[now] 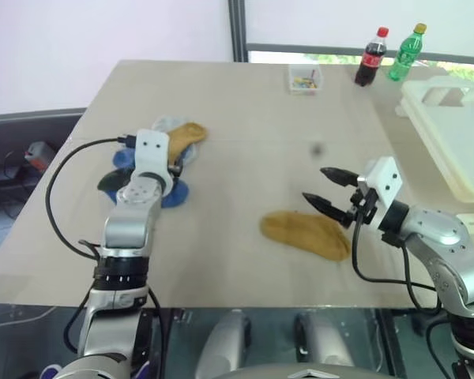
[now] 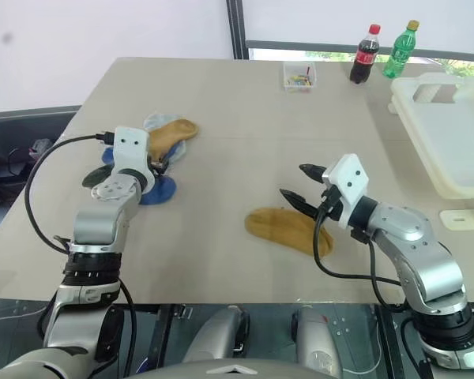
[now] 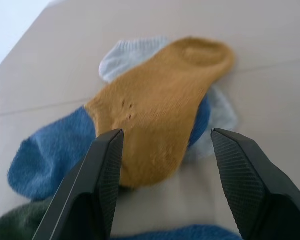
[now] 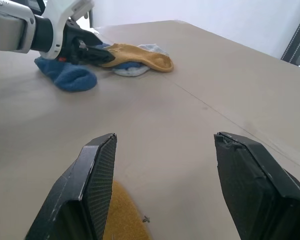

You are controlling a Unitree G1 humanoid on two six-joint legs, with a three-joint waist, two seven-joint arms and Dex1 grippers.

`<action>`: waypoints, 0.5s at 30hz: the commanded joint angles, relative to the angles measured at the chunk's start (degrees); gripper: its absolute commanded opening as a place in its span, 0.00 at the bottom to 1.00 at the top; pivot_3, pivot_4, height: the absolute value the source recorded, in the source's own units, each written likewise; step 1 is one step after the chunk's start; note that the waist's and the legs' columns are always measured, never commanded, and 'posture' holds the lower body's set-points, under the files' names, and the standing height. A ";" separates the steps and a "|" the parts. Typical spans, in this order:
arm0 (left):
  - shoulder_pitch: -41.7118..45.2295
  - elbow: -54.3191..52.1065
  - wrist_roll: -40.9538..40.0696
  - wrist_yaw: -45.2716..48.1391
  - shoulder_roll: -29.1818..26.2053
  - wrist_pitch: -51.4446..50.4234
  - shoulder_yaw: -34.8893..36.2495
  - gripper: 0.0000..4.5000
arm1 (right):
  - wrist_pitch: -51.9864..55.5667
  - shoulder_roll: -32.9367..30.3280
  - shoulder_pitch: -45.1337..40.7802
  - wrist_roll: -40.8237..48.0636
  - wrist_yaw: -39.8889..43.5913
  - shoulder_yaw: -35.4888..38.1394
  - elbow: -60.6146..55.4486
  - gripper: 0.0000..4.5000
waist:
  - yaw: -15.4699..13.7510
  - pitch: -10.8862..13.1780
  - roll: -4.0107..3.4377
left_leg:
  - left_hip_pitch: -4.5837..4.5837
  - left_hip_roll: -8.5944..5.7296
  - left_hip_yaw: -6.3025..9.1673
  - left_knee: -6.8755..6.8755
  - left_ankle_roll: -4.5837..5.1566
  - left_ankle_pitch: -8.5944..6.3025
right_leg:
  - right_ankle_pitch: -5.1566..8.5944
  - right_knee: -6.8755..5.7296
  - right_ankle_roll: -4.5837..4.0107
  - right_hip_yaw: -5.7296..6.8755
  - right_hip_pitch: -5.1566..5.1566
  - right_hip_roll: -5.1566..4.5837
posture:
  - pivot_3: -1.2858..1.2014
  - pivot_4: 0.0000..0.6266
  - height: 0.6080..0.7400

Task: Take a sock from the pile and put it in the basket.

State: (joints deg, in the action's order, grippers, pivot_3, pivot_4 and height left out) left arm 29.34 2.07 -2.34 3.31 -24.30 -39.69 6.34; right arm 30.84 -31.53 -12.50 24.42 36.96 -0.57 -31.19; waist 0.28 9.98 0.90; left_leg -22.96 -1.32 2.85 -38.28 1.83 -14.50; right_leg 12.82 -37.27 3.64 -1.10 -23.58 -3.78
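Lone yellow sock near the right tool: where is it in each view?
Left eye view: lone yellow sock, low centre, beside the right tool.
Right eye view: low centre, same spot.
Left wrist view: not in it; the yellow one there tops the pile.
Right wrist view: only an edge at the bottom.
Shared landmark: the pile.

- The desk [image 1: 245, 118] has a smooth, matt beige top with a faint seam line across it.
- The pile [image 3: 140, 120] is soft knitted cloth; its top mustard sock shows a fine ribbed weave with a few small snags.
- The lone mustard sock [image 1: 304, 233] near the right gripper [image 1: 325, 189] is the same matt knit.
- The left gripper [image 3: 165, 165] has black fingers with cross-hatched, rubbery-looking pads.
- The basket [image 1: 450, 134] is smooth, cream plastic with a slight sheen.
- Beyond the basket, two bottles [image 1: 387, 55] are glossy clear plastic.
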 commanded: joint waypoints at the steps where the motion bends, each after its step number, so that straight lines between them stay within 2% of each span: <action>1: 0.61 2.40 1.21 -0.49 -0.43 2.13 1.00 0.66 | -1.74 0.07 -0.75 -0.11 0.39 -0.12 -0.89 0.71 | 0.02 0.00 0.00 | 0.00 0.00 0.00 0.00 0.00 0.00 | 0.00 0.00 0.00 0.00 0.00 0.00 | 0.52 0.24 1.00; 7: 2.35 8.15 1.61 0.30 -0.85 6.24 0.82 0.66 | -6.72 -0.80 -1.03 -1.01 4.71 -1.60 -0.66 0.71 | 0.12 0.01 0.01 | 0.01 0.00 0.00 0.00 0.00 0.00 | 0.00 -0.01 0.00 0.00 0.00 0.00 | 0.52 0.24 1.00; 15: 2.66 10.17 2.32 0.99 -0.92 8.66 0.20 0.66 | -11.94 -1.23 -1.03 -4.20 6.50 -2.23 0.50 0.71 | 0.14 0.01 0.02 | 0.01 -0.01 0.00 0.00 -0.01 0.00 | 0.00 -0.02 0.00 0.01 -0.01 -0.02 | 0.52 0.24 1.00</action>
State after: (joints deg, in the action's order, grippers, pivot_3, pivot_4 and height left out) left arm 31.02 13.07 -0.68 4.04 -24.57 -32.37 6.27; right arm 20.67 -32.30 -12.79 20.39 42.98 -3.11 -30.01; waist 0.42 9.99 0.92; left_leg -22.95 -1.33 2.85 -38.28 1.82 -14.50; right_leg 12.82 -37.29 3.64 -1.09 -23.58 -3.81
